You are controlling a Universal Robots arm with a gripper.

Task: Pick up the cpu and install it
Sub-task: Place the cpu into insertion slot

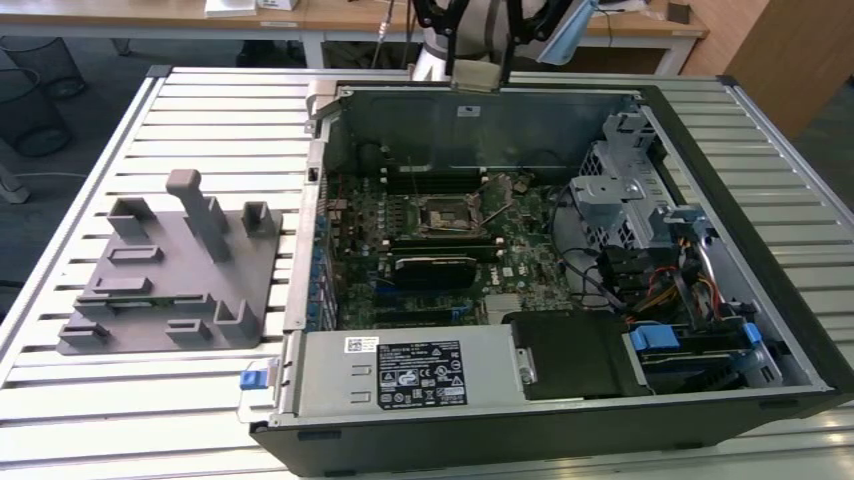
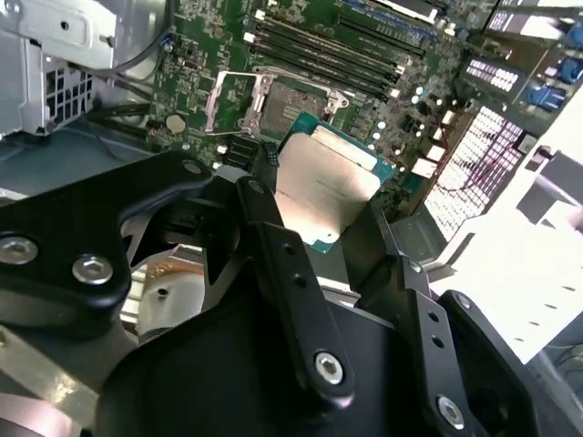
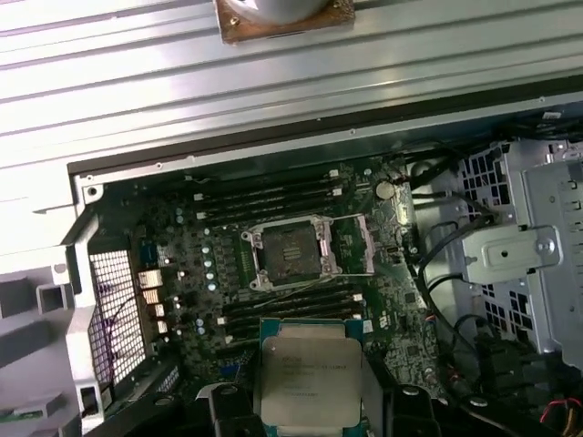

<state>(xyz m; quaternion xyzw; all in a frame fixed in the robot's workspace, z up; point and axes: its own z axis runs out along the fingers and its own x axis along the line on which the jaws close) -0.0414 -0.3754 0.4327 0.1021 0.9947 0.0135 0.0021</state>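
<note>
The cpu point(image 2: 328, 187) is a flat square chip with a silver-grey top and a thin green rim. It is clamped between the black fingers point(image 2: 271, 218) of my gripper point(image 2: 323, 196), which is shut on it. In the first wrist view the cpu point(image 3: 308, 373) hangs in my gripper point(image 3: 310, 393) above the motherboard, short of the socket point(image 3: 293, 252), whose metal frame stands open with nothing in it. In the exterior view the gripper point(image 1: 477, 70) holds the cpu point(image 1: 477, 78) high over the back wall of the computer case, well above the socket point(image 1: 441, 210).
The open computer case point(image 1: 747, 330) lies on a slatted metal table point(image 1: 200, 110). Memory sticks point(image 3: 264, 191) flank the socket. A drive cage point(image 1: 621, 190), cables point(image 1: 641, 290) and a power supply point(image 1: 400, 375) fill the case. A grey fixture point(image 1: 174, 270) stands at the exterior view's left.
</note>
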